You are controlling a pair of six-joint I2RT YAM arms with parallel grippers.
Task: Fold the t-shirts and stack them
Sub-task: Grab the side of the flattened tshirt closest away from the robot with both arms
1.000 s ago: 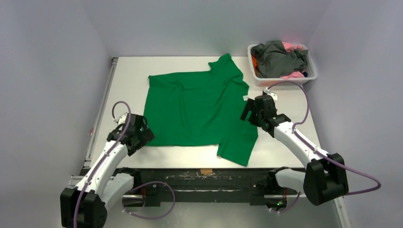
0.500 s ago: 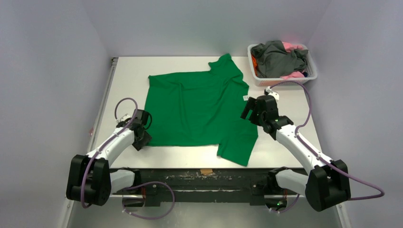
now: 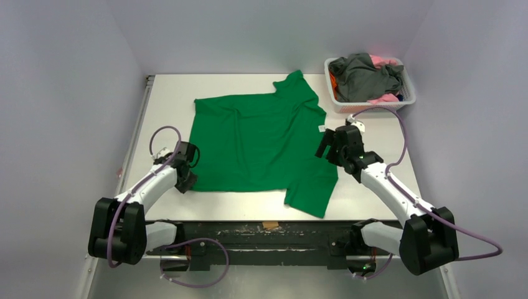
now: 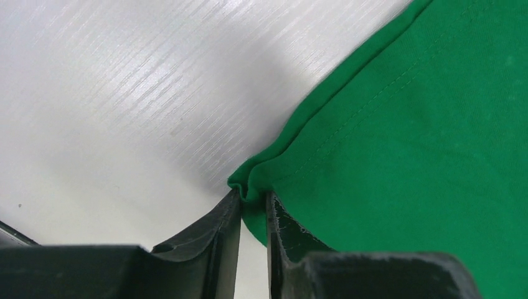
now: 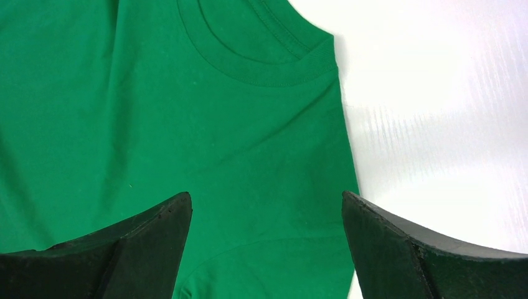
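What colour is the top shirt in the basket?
The top shirt is dark grey, seen best from the top external view.

left arm (image 3: 144,189) is lying low with the elbow tucked back, and the left gripper (image 4: 253,208) is pinching the corner of the green t-shirt (image 4: 405,156), fingers nearly together. right arm (image 3: 391,187) is stretching forward and inward, right gripper (image 5: 266,208) hovering with jaws spread wide.

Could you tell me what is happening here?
Two robot arms are working on a green t-shirt spread flat on the table. The left end effector pinches its near left hem corner. The right end effector hangs open above it, near the collar. More shirts sit in the white basket.
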